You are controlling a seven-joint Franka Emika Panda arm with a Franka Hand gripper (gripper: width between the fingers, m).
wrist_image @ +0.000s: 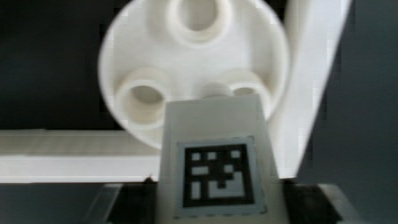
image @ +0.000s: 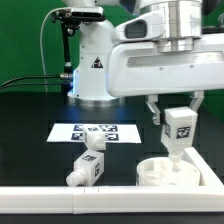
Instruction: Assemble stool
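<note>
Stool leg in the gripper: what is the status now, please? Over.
Gripper shut on leg, held upright. Leg over seat, whether inserted cannot tell. Second leg lies loose on table, apart. Nothing in the way.

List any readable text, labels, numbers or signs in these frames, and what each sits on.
No words or numbers are readable in either view.
Square black-and-white tag, pattern only: on the held leg in the tool.
Same kind of tag: on the loose leg.
Several such tags: on the marker board, no lettering legible.
Triangle sign: on the robot base, too small to read.
</note>
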